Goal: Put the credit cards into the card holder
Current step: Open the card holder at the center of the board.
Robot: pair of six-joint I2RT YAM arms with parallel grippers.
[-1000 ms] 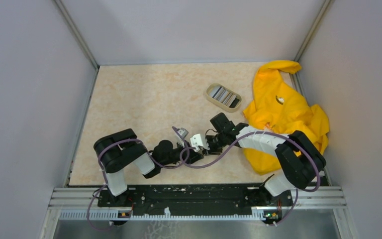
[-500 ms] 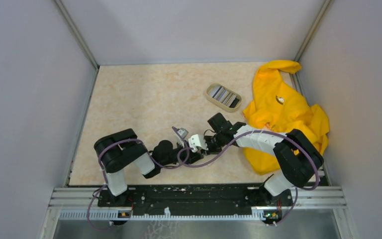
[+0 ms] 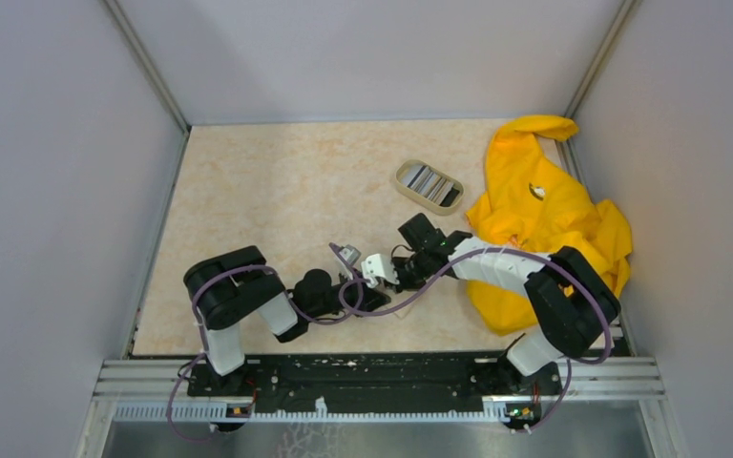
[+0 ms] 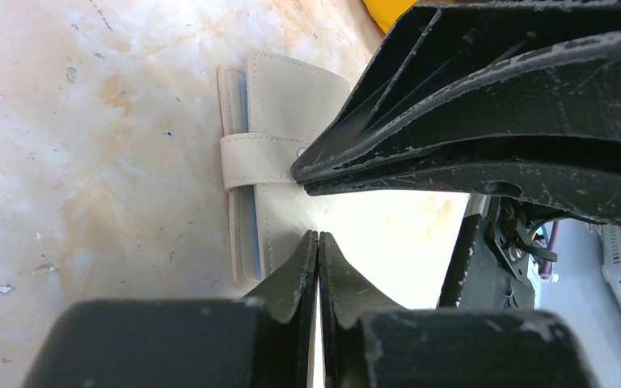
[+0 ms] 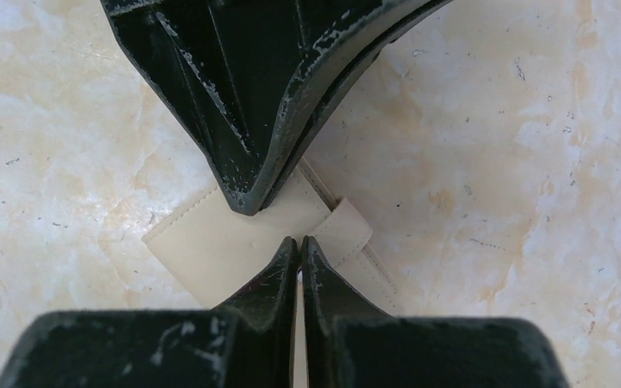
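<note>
Right claw (image 5: 299,238) closed; beige marbled tabletop (image 3: 277,181), grey walls (image 3: 363,57).

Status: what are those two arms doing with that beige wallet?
Left tool shut, right tool shut, both tips at small tan folding card holder. Strap across it. Grey and dark plastic cards in oval beige dish. Yellow cloth aside.

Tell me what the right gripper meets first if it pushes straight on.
The card holder: the shut right gripper points at its strap edge, seemingly almost touching. Just beyond sits the shut left gripper; depth is unclear.
</note>
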